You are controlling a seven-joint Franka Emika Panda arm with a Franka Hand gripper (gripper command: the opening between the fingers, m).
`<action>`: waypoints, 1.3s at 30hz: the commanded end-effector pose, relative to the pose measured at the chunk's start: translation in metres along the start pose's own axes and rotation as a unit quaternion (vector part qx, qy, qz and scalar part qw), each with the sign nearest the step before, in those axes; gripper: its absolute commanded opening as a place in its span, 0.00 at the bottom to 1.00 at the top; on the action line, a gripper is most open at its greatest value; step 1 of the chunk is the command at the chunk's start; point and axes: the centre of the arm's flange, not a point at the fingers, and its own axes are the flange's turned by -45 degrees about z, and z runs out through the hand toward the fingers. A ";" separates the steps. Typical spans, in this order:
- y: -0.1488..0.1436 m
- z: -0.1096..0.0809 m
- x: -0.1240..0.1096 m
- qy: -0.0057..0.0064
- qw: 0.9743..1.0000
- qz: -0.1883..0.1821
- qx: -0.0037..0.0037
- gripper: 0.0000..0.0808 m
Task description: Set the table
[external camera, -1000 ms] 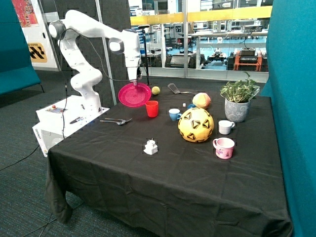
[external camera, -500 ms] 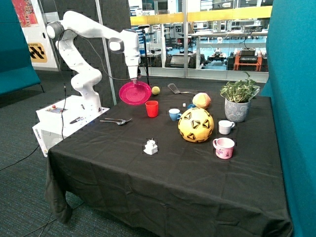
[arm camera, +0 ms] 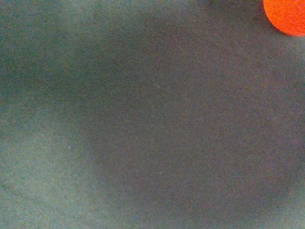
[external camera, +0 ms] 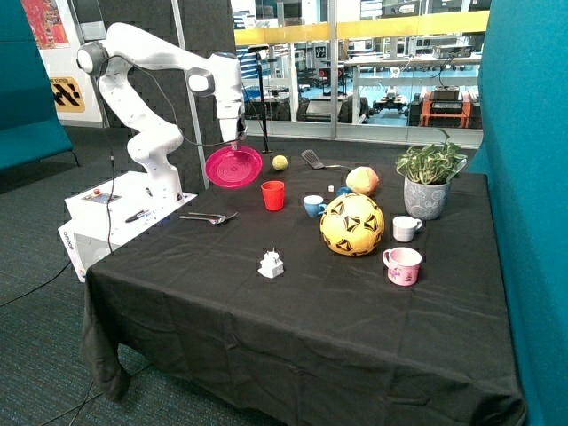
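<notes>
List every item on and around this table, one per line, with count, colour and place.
table: 1, black cloth, centre
plate: 1, pink, tilted in the air, hanging from the gripper
cup: 1, red, just right of the plate
mugs: 3, blue by the red cup, white by the plant, pink nearer the front
football: 1, yellow and black, mid-table
small balls: 2, yellow and orange-yellow, far side
potted plant: 1, green in grey pot, far corner
spatula: 1, dark, far edge
cutlery: silver, near the robot base
small object: 1, white, front centre
gripper: 1, white arm, holding the plate's rim
</notes>
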 end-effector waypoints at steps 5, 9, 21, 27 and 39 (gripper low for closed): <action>-0.015 0.000 -0.038 0.000 0.998 0.064 -0.001 0.00; -0.022 0.002 -0.047 0.000 0.997 0.075 -0.001 0.00; -0.029 0.011 -0.050 0.000 0.997 0.082 -0.001 0.00; -0.028 0.017 -0.051 0.000 0.996 0.084 -0.001 0.00; -0.047 0.039 -0.041 0.000 0.998 0.059 -0.001 0.00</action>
